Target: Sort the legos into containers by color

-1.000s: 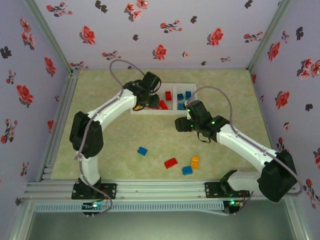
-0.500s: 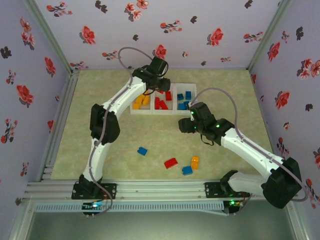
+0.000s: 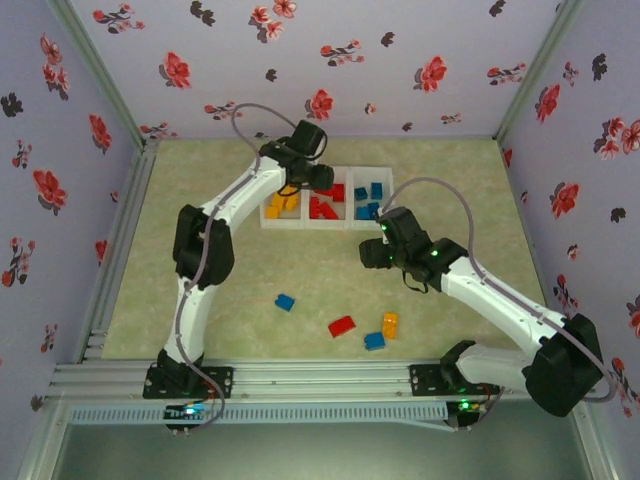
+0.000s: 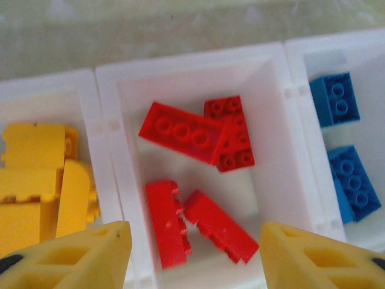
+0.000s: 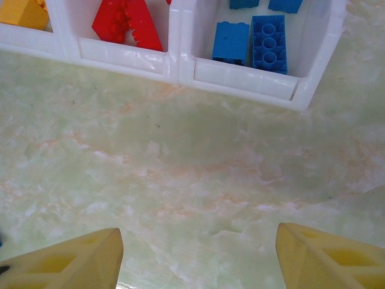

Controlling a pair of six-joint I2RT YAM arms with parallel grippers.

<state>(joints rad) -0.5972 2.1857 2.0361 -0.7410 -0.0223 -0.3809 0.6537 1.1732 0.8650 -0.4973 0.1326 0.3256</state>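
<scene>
On the green worktop sit three joined white bins, a blue brick, a red brick, an orange brick and another blue brick.

The left claw hangs over the containers, above the far part of the middle bin. Red legos lie just below it, yellow legos to its left and blue legos to its right. The right claw hovers over bare bench, just on the near side of the row's right end. Well nearer than this claw lie four loose pieces: a blue brick off to its left, a red brick, an orange brick, and a second blue brick just beside the orange one.
</scene>
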